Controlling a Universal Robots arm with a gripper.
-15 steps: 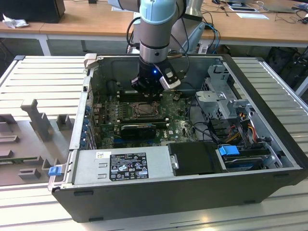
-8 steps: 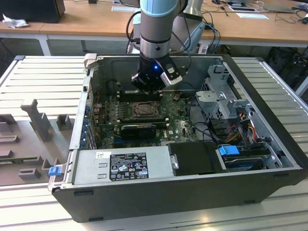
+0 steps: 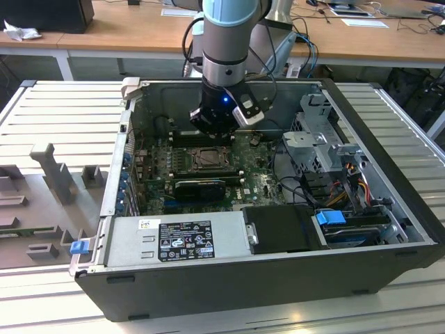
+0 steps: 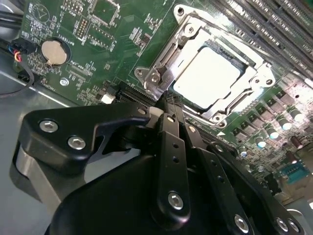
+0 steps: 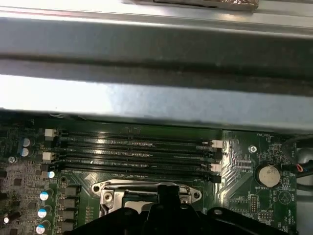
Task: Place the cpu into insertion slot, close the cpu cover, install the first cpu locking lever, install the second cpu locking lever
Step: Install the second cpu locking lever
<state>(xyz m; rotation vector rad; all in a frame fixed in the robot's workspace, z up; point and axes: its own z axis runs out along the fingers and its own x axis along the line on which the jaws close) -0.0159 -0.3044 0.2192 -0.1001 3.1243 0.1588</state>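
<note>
The gripper [image 4: 168, 105] hangs inside the open computer case [image 3: 389, 229], just above the insertion slot [image 4: 208, 73] — its jaws drawn narrow, holding nothing. The cpu [image 4: 208, 78] lies seated in the slot, pale top showing through the cpu cover [image 4: 161, 58] closed around it. Memory slots [image 5: 137, 152] run just beside the socket's edge; case walls hem the board on all sides.

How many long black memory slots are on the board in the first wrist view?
4. The memory slots lie parallel in one bank, side by side, between the cpu cover and the grey case wall. None looks hidden.
</note>
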